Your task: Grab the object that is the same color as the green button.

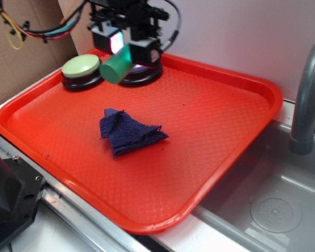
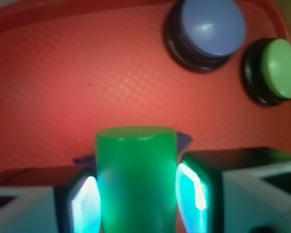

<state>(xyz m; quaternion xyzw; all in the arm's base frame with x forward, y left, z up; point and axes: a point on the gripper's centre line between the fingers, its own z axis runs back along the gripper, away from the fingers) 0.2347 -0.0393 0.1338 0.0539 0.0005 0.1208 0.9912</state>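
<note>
Already gripped: green cylinder (image 2: 136, 179) pinched between 2 fingers (image 2: 189, 194), lifted clear of red tray (image 1: 226, 121), near green button (image 1: 81, 66). Cloth (image 1: 128, 131) untouched, wrong colour.

No text, label, brand, number or sign can be read in either view, neither on the red tray (image 1: 241, 100), nor on the two buttons, nor on the cardboard (image 1: 21, 63) behind the arm.
</note>
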